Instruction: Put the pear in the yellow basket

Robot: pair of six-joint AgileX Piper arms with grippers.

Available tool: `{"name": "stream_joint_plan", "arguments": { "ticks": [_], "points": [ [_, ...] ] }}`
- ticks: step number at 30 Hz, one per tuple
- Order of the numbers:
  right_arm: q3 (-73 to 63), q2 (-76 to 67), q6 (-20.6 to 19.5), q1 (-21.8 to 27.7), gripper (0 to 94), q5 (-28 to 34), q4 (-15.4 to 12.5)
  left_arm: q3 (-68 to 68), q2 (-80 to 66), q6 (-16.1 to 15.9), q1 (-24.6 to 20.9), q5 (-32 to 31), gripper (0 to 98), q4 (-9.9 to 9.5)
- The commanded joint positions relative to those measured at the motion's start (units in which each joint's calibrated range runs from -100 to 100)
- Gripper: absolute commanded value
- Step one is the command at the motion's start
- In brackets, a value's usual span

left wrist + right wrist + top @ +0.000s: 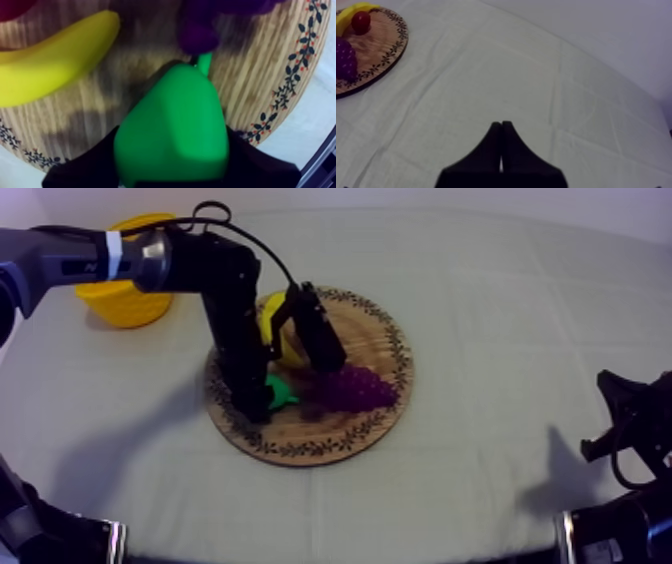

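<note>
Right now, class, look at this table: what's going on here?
The left gripper is shut on the green pear, low over the wooden board, beside the banana and the grapes. The pear has not yet gone to the yellow basket at the table's far left. The right gripper rests shut over bare cloth at the right.

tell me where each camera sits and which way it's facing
Top view: above the table, slanting down on wooden board and yellow basket; left arm, right arm show.
Left wrist view: on left arm, facing down at pear held in left gripper.
Right wrist view: on right arm, facing across table; right gripper shut.
All share the wooden board.
</note>
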Motion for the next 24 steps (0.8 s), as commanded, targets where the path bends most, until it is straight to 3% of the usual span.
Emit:
{"name": "stream_joint_plan", "arguments": {
  "ticks": [1,8,24],
  "points": [
    [-0.02,-0.03,-0.02,-0.02,0.4,0.02,0.01,0.24,-0.49,0.04,0.06,-0.05,52.9,-0.19],
    [-0.02,-0.03,-0.02,-0.02,0.4,0.02,0.01,0.32,-4.29,0.41,0.65,1.34,52.2,-0.67],
    [-0.02,-0.03,-0.02,-0.02,0.4,0.02,0.01,-7.91,-18.06,3.21,2.27,13.21,52.9,-2.41]
  ]
}}
